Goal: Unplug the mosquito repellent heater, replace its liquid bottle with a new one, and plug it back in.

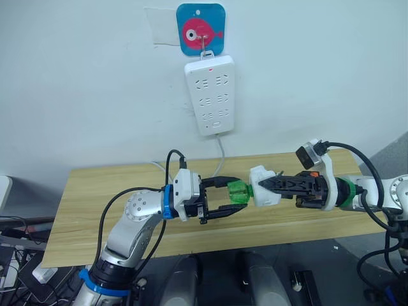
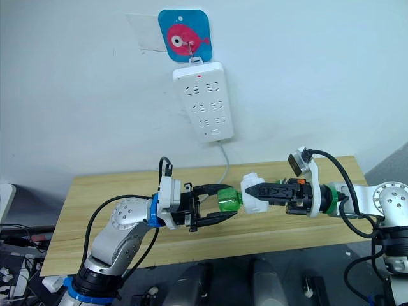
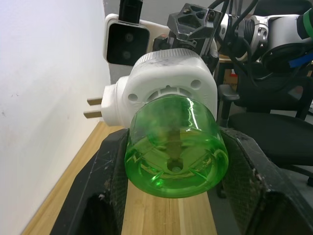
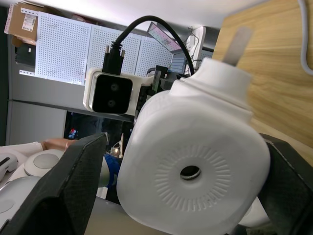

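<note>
Starting at lower left of the head view, the left gripper [image 1: 224, 197] has its two black fingers spread around the green liquid bottle [image 1: 237, 192], one above and one below; from the wrist the fingers flank the bottle closely, though whether they actually press it is hard to tell. Centre frame, just right of the bottle, the mosquito repellent heater [image 1: 264, 186] is up in the air over the wooden table [image 1: 95, 191], the bottle's neck still seated in its base. Over on the right, the right gripper [image 1: 271, 185] is clamped on the heater's white body, a finger on either side.

Top centre, the white power strip [image 1: 210, 95] hangs on the wall under a blue fish hook [image 1: 200, 29], with nothing plugged into it. So the unplugging looks done. What's underway, by my read, is getting the bottle out. Fitting a new one and plugging back in remain.

The bottle's neck is hidden inside the heater, so how far it has come loose can't be judged. I can't pick out a replacement bottle anywhere on the table.
</note>
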